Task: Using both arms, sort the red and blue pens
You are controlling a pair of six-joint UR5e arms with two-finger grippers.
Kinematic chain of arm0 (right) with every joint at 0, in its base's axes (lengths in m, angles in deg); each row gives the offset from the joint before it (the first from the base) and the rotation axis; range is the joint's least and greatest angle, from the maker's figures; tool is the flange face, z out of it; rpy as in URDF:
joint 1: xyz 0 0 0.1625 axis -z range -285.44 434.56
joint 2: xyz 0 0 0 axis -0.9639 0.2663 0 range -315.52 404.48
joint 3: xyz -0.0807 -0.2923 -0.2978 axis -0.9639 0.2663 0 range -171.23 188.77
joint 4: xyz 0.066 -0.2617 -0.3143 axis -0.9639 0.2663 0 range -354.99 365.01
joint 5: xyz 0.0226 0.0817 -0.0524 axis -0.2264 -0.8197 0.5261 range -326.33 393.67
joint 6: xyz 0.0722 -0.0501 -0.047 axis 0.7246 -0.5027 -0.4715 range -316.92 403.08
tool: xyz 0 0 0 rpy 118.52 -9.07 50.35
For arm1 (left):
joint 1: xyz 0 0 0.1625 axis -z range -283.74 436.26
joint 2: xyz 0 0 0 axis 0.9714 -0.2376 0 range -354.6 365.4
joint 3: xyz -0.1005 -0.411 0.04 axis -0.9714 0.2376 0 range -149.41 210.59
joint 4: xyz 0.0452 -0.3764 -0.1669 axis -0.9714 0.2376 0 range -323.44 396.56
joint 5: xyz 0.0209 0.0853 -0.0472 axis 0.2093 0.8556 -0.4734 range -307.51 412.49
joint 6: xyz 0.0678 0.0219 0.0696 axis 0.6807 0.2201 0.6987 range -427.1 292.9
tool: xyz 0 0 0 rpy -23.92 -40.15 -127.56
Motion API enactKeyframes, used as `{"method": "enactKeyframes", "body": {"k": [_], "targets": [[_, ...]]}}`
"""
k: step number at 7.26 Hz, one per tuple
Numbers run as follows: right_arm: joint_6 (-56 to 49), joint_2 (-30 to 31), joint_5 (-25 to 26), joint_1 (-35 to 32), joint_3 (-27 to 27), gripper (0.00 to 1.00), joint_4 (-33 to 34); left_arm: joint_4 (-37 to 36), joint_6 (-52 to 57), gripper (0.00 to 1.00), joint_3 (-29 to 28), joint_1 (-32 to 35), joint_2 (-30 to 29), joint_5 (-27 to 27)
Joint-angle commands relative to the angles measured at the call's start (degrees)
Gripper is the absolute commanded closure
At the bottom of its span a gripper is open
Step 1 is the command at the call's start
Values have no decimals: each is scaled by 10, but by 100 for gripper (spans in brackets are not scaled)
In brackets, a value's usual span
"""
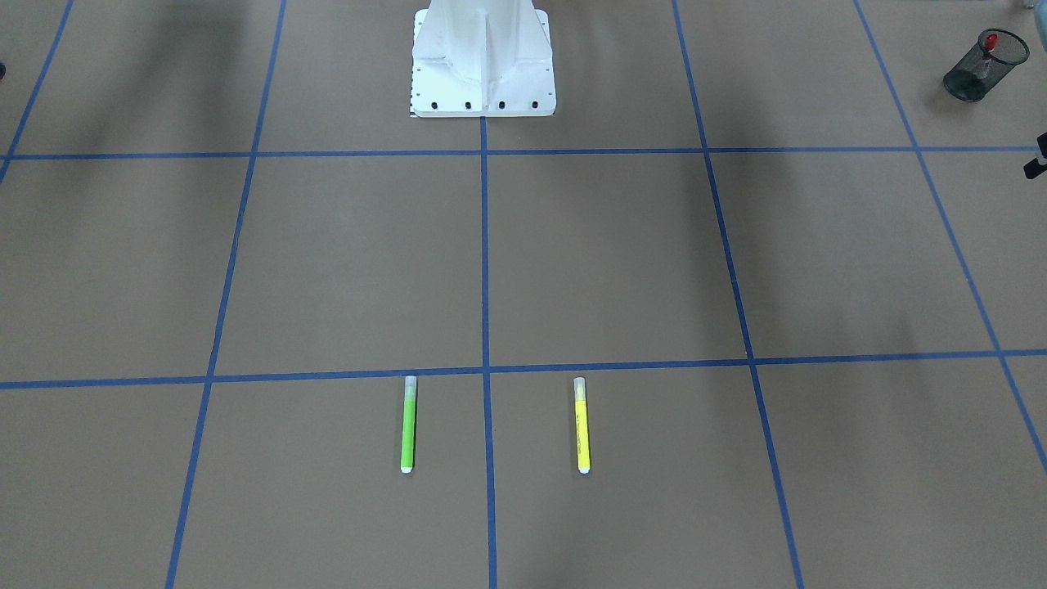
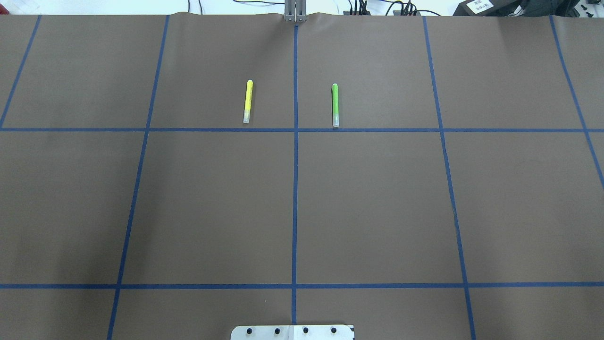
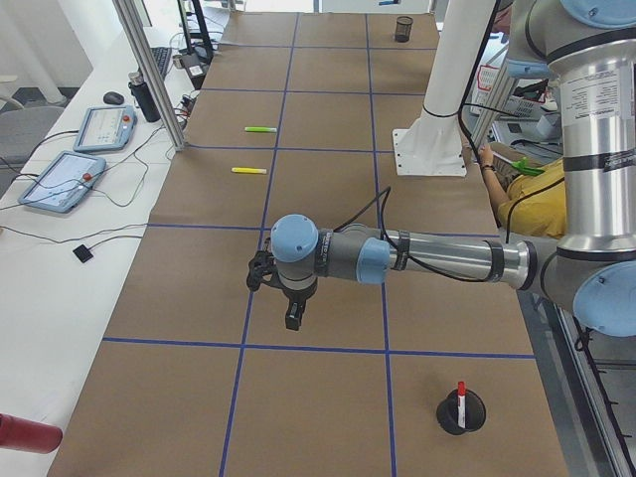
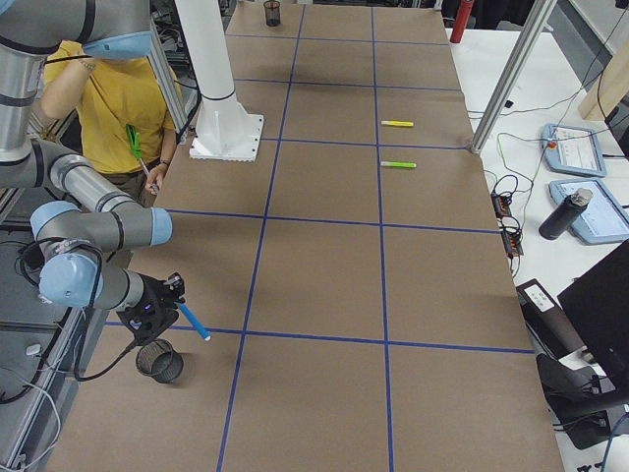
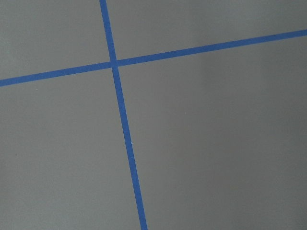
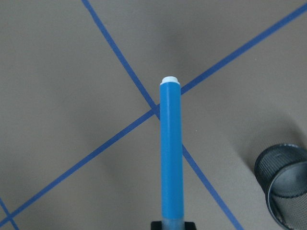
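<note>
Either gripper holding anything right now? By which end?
Right gripper holds the blue-barrelled marker by its capped end, white end pointing out. Left gripper: nothing visible in it.

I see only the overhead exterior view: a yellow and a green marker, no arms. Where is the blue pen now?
Observer: The right gripper holds the blue pen above the table, near a black mesh cup.
Operator: And the red pen?
Observer: The red pen stands in a second mesh cup, at the table's end on the robot's left.
Operator: Is the left gripper busy?
Observer: The left gripper hovers over the table; open or shut, I cannot tell.
</note>
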Motion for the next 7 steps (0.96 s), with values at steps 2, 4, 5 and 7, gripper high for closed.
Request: {"method": "enactKeyframes", "body": {"k": [2, 4, 5, 7], "targets": [[5, -89, 56, -231, 3, 100, 301, -1, 0, 0, 15, -3, 0, 0], [17, -130, 77, -349, 74, 100, 370, -1, 0, 0, 19, -3, -3, 0], [38, -129, 76, -378, 111, 100, 372, -1, 0, 0, 29, -3, -2, 0], [81, -131, 76, -402, 151, 100, 372, -1, -1, 0, 35, -6, -3, 0]]}}
